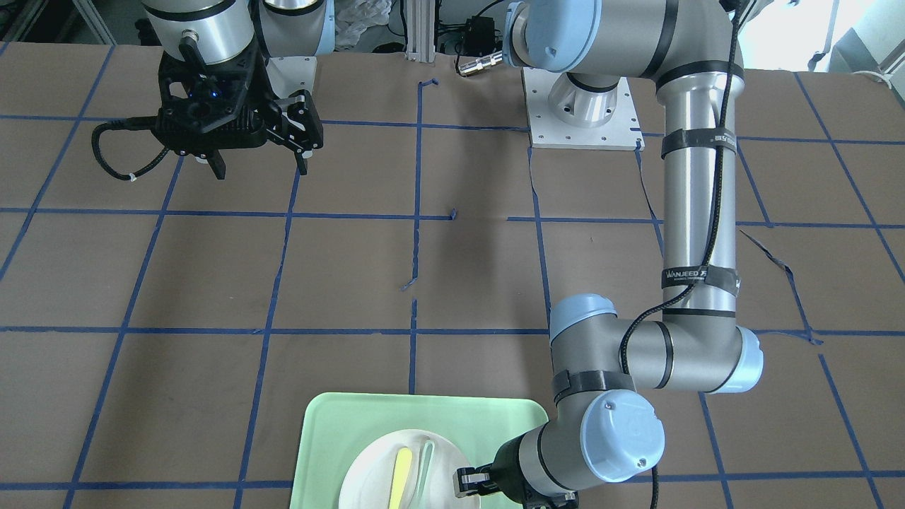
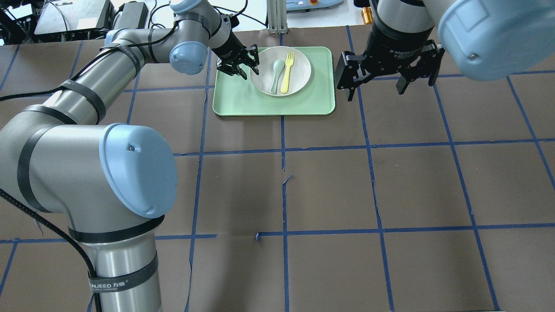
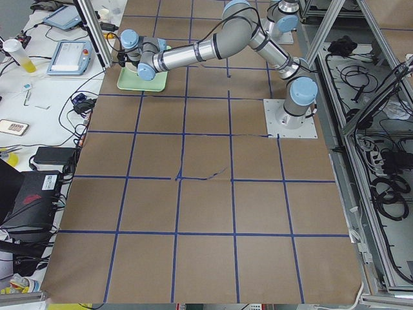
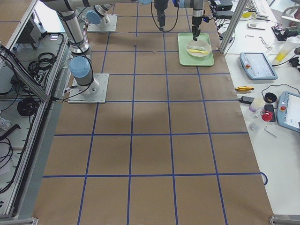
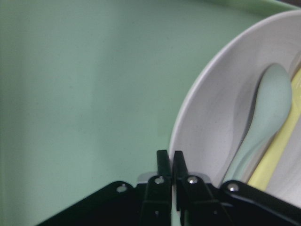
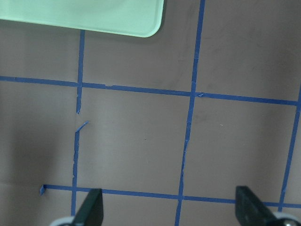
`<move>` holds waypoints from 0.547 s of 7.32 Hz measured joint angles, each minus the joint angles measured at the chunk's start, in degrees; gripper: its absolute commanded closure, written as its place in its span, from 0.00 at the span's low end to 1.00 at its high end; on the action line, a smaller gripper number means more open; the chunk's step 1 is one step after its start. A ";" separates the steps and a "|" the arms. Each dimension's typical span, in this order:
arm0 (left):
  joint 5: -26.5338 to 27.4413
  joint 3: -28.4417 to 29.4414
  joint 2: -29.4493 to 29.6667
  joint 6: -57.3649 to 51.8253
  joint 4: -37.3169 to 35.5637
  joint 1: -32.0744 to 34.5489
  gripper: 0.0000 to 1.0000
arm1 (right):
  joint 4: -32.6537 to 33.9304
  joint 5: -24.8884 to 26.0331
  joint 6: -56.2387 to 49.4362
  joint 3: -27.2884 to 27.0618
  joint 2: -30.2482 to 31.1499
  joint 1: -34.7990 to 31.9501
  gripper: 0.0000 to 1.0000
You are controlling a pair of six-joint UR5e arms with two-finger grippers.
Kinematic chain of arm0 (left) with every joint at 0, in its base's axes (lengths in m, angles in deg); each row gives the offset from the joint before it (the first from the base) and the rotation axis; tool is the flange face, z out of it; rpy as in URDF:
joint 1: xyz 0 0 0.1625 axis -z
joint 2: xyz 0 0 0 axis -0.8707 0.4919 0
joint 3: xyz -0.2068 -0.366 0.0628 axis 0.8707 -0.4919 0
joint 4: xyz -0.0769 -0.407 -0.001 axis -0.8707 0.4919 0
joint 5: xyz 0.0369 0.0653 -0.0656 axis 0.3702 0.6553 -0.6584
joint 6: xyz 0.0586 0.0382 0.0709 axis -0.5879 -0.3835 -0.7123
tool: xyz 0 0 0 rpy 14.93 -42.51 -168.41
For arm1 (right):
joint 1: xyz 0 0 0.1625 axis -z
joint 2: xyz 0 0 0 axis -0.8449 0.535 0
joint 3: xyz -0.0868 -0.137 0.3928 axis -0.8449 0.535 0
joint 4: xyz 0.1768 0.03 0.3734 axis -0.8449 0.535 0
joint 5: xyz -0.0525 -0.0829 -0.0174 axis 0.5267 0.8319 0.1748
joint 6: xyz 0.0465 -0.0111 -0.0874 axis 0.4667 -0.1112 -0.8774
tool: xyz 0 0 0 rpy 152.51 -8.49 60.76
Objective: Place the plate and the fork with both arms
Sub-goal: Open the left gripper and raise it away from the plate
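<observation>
Across the table from the robot, the front view shows the left arm's black two-finger gripper (image 1: 464, 484) reaching down low to the edge of the round white plate (image 1: 368, 466). The plate sits on the flat mint-green tray (image 1: 332, 424). The slim yellow plastic fork (image 1: 401, 477) and the pale grey-green spoon (image 1: 426, 459) lie inside the plate. The right arm's black two-finger gripper (image 1: 260, 168) hangs far off, spread wide and holding nothing.

From above, the left gripper meets the plate's rim on the side nearest its own arm. I think it is letting go of the plate's edge. The right gripper hangs just past the tray's other side, over the brown paper table (image 2: 329, 186), and stays still, high up.

From the left end, the tray and arm are too small to tell more.

From the right end, the plate shows on the tray at the far end of the table.

On the left wrist camera, the two finger tips are close by the plate's thin rim, and the gripper is opening to let go of the plate. The spoon and fork lie side by side.

On the right wrist camera, the fingers stand well apart above the table, with one tray corner at the top.
</observation>
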 measured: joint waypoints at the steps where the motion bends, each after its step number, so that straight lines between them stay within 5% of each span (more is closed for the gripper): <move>1: 0.02 -2.56 -2.91 0.16 -1.49 -0.38 0.00 | -0.04 0.00 0.02 0.00 0.00 0.00 0.00; 4: 7.35 -10.67 -17.00 -1.22 7.27 -2.86 0.00 | -0.05 0.00 -0.02 0.03 0.00 0.04 0.00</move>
